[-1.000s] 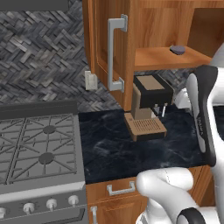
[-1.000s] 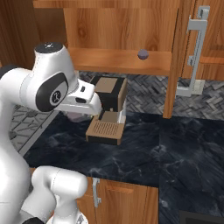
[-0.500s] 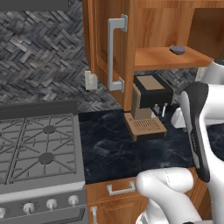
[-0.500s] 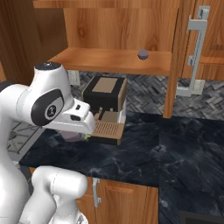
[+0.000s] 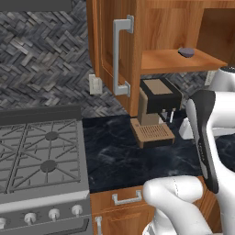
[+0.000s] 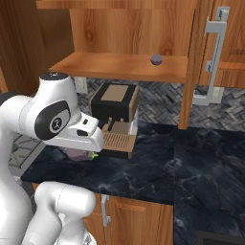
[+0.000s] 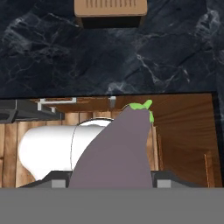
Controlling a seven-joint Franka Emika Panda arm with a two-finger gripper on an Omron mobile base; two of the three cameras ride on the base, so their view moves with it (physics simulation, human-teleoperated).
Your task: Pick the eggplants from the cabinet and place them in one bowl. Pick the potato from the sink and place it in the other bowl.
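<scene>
**Eggplant carried low in front of the dark marble counter**

The counter (image 6: 201,167) was black stone veined with pale grey, glossy and flat, backed by a grey herringbone tile wall (image 5: 41,50). Above it hung the cabinet (image 5: 151,27), warm brown wood with visible grain, its door (image 5: 112,50) swung open and carrying a long silver bar handle (image 5: 120,57). To the left sat a grey steel stove (image 5: 36,156) with grey cast grates. Under the cabinet stood a boxy black coffee machine (image 6: 114,112) with a tan top and a slatted wooden drip tray.

The plain shelf (image 6: 119,66) held one eggplant (image 6: 156,59), a small rounded purplish-grey lump, lying well back from the shelf's front edge.

The gripper (image 6: 79,154) hung low beside the coffee machine, out past the counter's front edge. It was closed around a second eggplant (image 7: 116,153), smooth, matte and tapering to a green stalk; in the hand view the fingers showed on either side of the fruit, spread wide around it.
</scene>
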